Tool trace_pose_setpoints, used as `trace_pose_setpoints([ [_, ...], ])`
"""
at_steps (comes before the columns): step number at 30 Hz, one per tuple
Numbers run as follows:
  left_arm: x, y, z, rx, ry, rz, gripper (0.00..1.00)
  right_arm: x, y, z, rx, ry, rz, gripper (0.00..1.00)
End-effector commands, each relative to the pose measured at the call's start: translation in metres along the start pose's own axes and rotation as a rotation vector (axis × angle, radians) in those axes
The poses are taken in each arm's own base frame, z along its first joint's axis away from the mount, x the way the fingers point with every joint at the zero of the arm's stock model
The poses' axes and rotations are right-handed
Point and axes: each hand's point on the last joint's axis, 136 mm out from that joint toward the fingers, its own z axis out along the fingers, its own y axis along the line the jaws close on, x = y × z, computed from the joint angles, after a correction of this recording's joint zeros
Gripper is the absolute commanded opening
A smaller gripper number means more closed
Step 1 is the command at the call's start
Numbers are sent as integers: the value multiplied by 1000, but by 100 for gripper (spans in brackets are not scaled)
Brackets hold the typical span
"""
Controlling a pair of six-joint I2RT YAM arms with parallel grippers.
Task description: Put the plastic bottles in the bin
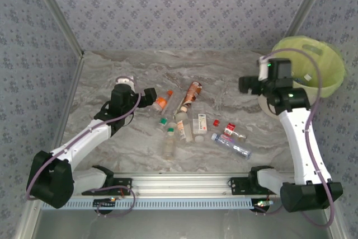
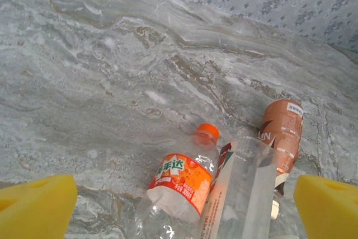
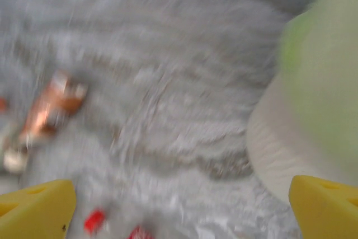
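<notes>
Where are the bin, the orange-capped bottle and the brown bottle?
bin (image 1: pixel 333 64): overhead view, green-lined inner wall.
orange-capped bottle (image 2: pixel 180 182): left wrist view, its orange label.
brown bottle (image 2: pixel 282 132): left wrist view, its brown wrap.

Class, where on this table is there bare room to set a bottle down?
Bare table lies along the far wall, and between the plastic bottles and the bin. The middle is crowded: bottles lie close together beside the left gripper.

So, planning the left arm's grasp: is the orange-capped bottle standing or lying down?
Lying down: the orange-capped bottle rests on its side on the table, label facing up.
</notes>
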Motion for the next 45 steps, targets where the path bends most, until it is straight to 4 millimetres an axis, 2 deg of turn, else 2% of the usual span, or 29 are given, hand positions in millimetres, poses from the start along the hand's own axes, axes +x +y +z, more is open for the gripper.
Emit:
trace_pose_setpoints([
  [1, -8, 3, -4, -3, -42, -35, 99, 63, 34, 5, -113, 229, -312, 100],
  [4, -8, 4, -5, -2, -39, -42, 100, 102, 61, 9, -237, 356, -491, 100],
  [6, -9, 4, -6, -3, -42, -42, 99, 140, 74, 14, -310, 471, -638, 100],
  [9, -9, 6, -7, -8, -47, -47, 99, 179, 85, 19, -370, 602, -796, 100],
  [14, -8, 10, -10, -16, -48, -52, 100, 215, 100, 30, -428, 709, -920, 100],
  [22, -7, 18, -15, -43, -60, -57, 100, 255, 116, 29, -525, 823, -921, 97],
  [27, -7, 19, -14, -45, -60, -66, 99, 264, 115, 53, -450, 796, -952, 95],
  [31, -9, 19, -14, -41, -66, -73, 99, 268, 113, 75, -387, 749, -991, 86],
  [37, -10, 20, -14, -44, -66, -76, 100, 278, 118, 90, -364, 731, -1119, 82],
  [45, -9, 22, -15, -52, -65, -75, 99, 269, 122, 97, -332, 659, -1157, 54],
])
